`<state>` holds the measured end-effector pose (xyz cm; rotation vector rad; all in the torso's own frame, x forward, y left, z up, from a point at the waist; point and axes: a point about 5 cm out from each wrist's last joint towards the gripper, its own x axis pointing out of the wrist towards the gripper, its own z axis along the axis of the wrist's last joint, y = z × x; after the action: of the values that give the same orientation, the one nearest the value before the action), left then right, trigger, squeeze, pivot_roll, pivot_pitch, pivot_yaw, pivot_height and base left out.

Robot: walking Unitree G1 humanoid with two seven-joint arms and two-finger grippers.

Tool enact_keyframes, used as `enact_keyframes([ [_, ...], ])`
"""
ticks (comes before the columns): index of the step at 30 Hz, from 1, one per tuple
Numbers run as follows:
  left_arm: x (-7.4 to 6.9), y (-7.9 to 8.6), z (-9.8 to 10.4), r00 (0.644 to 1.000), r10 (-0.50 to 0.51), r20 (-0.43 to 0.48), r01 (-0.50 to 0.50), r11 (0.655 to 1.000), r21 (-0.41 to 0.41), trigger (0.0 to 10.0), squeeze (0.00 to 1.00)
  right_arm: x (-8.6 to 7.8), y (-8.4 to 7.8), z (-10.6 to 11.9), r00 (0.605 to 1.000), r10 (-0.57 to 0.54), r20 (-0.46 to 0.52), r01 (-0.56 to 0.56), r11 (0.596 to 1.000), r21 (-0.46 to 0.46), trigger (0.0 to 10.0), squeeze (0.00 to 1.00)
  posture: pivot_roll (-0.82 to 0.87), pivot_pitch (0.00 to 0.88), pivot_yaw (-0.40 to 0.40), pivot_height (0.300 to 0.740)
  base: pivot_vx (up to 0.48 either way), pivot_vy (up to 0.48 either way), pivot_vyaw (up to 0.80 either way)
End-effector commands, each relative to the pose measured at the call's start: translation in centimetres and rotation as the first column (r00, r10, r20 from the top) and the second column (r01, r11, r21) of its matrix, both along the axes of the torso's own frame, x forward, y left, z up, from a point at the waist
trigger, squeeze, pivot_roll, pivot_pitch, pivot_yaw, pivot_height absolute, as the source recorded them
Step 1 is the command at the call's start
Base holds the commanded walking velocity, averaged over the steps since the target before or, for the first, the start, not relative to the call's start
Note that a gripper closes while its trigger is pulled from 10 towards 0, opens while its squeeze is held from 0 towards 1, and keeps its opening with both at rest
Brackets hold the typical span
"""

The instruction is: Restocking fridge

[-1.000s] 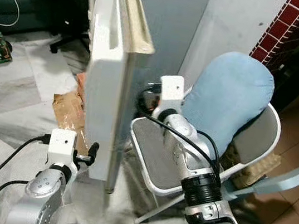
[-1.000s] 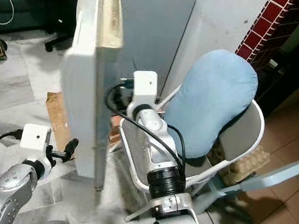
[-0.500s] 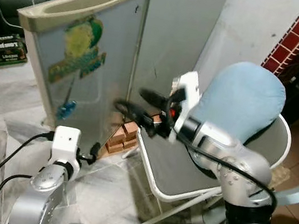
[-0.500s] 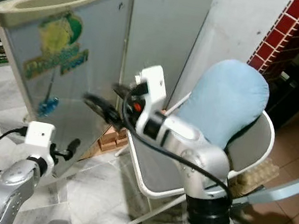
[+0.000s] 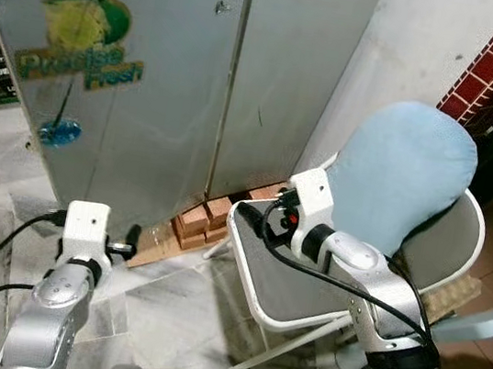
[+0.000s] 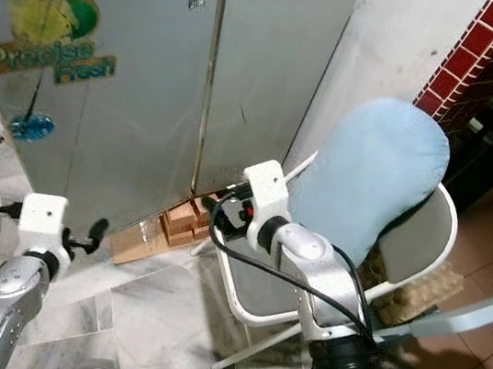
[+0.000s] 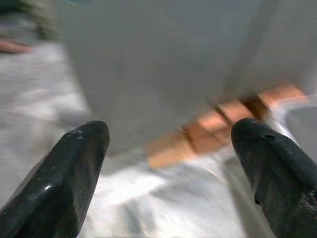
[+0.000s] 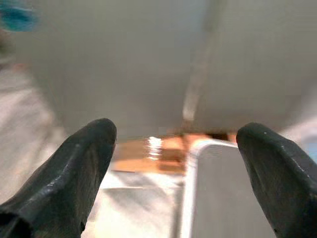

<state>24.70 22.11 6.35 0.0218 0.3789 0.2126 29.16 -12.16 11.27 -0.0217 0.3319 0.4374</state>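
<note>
While the fridge [image 5: 131,84] seems shut, both grippers gape empty.

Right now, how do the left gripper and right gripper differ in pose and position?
The left gripper sits low, just above the marble floor before the fridge door; the right gripper is higher, over the front edge of the folding chair. The left arm reaches forward, and so does the right. Both are open, empty and point toward the fridge base.

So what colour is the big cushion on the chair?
The soft padded cushion is pale blue, clearest in the left eye view.
</note>
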Motion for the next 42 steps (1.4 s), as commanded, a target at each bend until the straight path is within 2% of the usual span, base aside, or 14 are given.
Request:
enact_keyframes([
  [1,0.2,1.5,0.6,0.997,0.057,0.043,-0.058,0.998,0.019,10.0,0.0,-0.1,-2.0,-0.6,0.994,-0.105,0.006,0.105,0.994,-0.034,10.0,0.0,0.1,0.0,-0.085,0.74,0.0,0.0,0.0],
  [4,0.4,1.4,1.1,0.997,0.029,0.073,-0.031,0.999,0.031,10.0,0.0,-0.4,-3.3,-1.2,0.978,-0.207,0.033,0.208,0.977,-0.043,10.0,0.0,0.09,0.0,-0.082,0.74,0.0,0.0,0.0],
  [5,0.4,1.4,1.1,0.997,0.029,0.073,-0.031,0.999,0.031,10.0,0.0,-0.4,-3.3,-1.2,0.978,-0.207,0.033,0.208,0.977,-0.043,10.0,0.0,0.09,0.0,-0.082,0.74,0.0,0.0,0.0],
  [7,0.2,0.6,1.0,0.996,0.005,0.088,-0.007,1.0,0.013,10.0,0.0,-0.8,-3.9,-1.6,0.964,-0.257,0.066,0.26,0.964,-0.049,10.0,0.0,0.09,0.0,-0.078,0.74,0.0,0.0,0.0],
  [10,-0.2,-0.2,0.8,0.995,-0.023,0.096,0.023,1.0,0.003,10.0,0.0,-1.5,-4.3,-2.0,0.952,-0.3,0.052,0.302,0.953,-0.035,10.0,0.0,0.08,0.0,-0.073,0.74,0.0,0.085,0.0],
  [15,-0.9,-1.8,0.0,0.994,-0.081,0.076,0.083,0.996,-0.024,10.0,0.0,-2.5,-4.1,-2.8,0.951,-0.307,0.026,0.308,0.951,-0.032,10.0,0.0,0.07,0.0,-0.062,0.74,0.0,0.444,-0.34],
  [20,-0.5,-2.8,0.4,0.988,-0.126,0.093,0.13,0.991,-0.036,10.0,0.0,-2.4,-4.2,-3.0,0.946,-0.324,0.018,0.324,0.946,-0.017,10.0,0.0,0.07,0.0,-0.062,0.74,0.0,0.48,-0.21],
  [32,0.1,-2.3,0.7,0.988,-0.115,0.107,0.119,0.992,-0.038,10.0,0.0,-2.4,-4.3,-3.1,0.946,-0.323,0.014,0.323,0.946,-0.025,10.0,0.0,0.06,0.0,-0.064,0.74,0.0,0.48,-0.7],
  [42,1.1,-1.6,1.3,0.987,-0.081,0.138,0.088,0.995,-0.048,10.0,0.0,-1.7,-4.0,-3.0,0.952,-0.306,0.019,0.306,0.952,-0.025,10.0,0.0,0.06,0.0,-0.06,0.74,0.0,0.48,-0.61],
])
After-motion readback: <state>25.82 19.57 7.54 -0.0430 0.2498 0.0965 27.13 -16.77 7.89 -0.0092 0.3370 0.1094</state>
